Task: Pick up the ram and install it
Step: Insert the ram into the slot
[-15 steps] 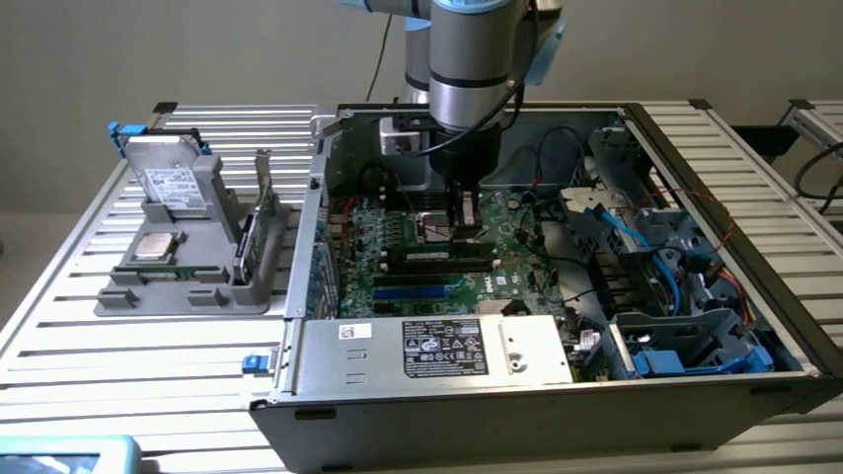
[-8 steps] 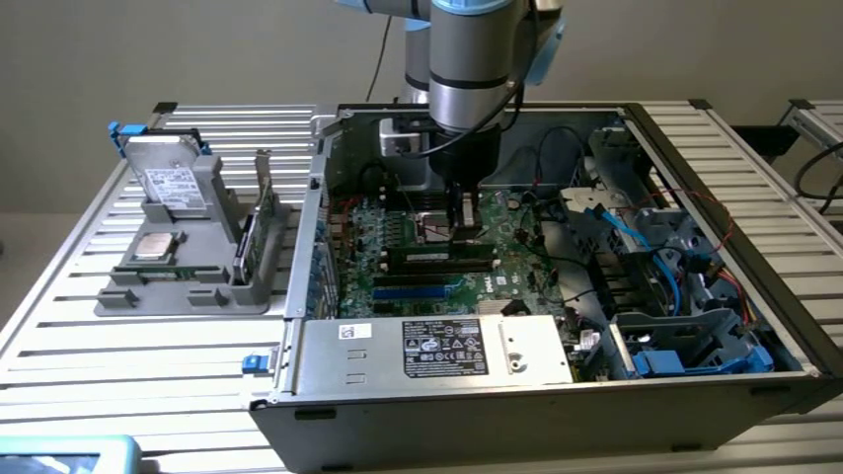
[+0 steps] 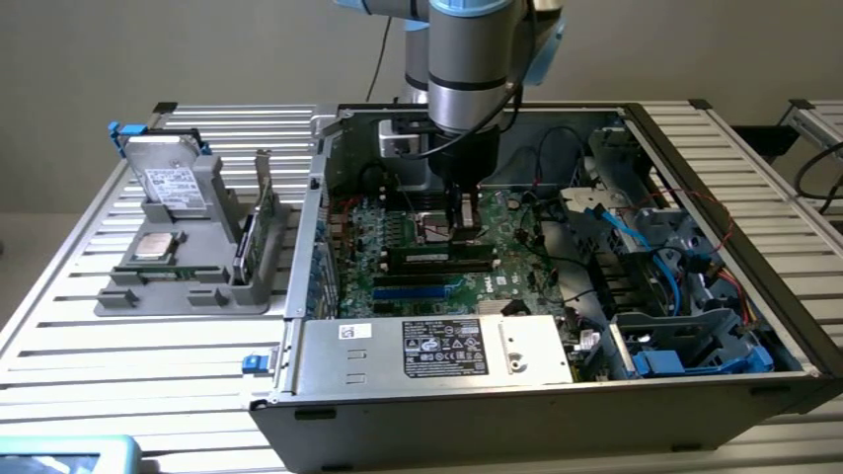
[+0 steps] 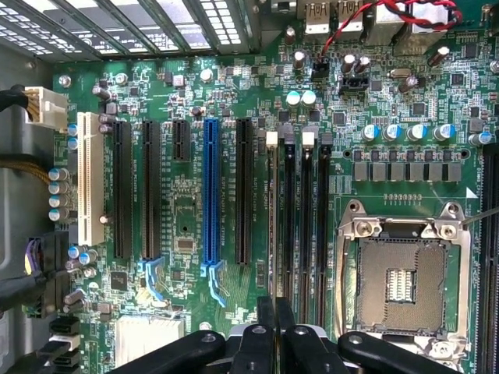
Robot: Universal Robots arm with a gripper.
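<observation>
My gripper [image 3: 461, 232] reaches straight down into the open computer case [image 3: 527, 425], over the green motherboard [image 3: 395, 247]. The ram [image 3: 441, 259], a long dark stick with a small white label, stands on edge right under the fingertips, along the black memory slots [image 4: 306, 218]. The fingers [image 4: 266, 327] are pressed together, shut on the ram's upper edge. In the wrist view the gripper [image 4: 274, 312] sits in line with the outermost memory slot, one with a white latch. I cannot tell whether the stick is fully seated.
An empty processor socket [image 4: 401, 273] lies next to the memory slots, and a blue expansion slot [image 4: 210, 195] on their other side. The power supply [image 3: 448, 346] and cables [image 3: 633, 257] crowd the case. At the exterior view's left, a grey fixture [image 3: 197, 286] holds a drive [image 3: 172, 183] and a square silver chip [image 3: 156, 247].
</observation>
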